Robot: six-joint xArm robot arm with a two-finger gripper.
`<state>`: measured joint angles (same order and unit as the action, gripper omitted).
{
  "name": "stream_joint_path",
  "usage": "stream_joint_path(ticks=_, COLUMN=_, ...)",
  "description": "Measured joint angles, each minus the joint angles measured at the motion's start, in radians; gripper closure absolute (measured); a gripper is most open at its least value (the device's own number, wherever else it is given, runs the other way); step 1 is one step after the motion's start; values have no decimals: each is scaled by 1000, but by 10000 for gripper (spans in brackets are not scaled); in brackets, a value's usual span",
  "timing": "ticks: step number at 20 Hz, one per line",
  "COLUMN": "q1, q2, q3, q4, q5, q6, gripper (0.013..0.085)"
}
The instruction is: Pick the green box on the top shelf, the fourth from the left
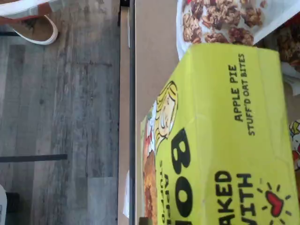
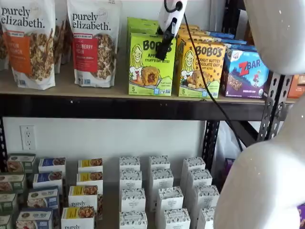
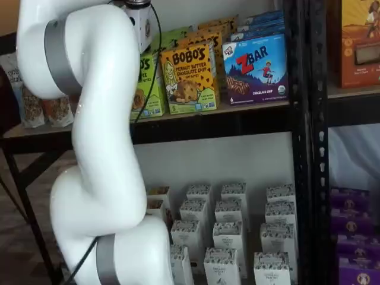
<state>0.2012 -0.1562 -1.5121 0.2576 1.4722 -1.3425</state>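
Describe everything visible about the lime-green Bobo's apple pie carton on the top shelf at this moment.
The lime-green cardboard Bobo's carton stands upright at the front edge of the tan wooden top shelf with a black front rail. Its front shows a cartoon blonde woman, black BOBO'S lettering and a filled oat bite; its top reads Apple Pie Stuff'd Oat Bites. An orange-yellow Bobo's peanut butter box stands just beside it. The white-bodied, black-fingered pincer hangs at its upper front corner; whether it touches or grips the carton is unclear.
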Motion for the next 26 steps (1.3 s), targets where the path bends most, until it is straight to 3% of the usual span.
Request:
stream_joint_path(ticks=2, q1=0, q2=0, q3=0, q4=1, q5=1, q6=0, gripper=490)
stream_joint_path(ticks=26, q1=2, q2=0, q3=-2, q4=-16, q5=-3, q6=2, gripper=490)
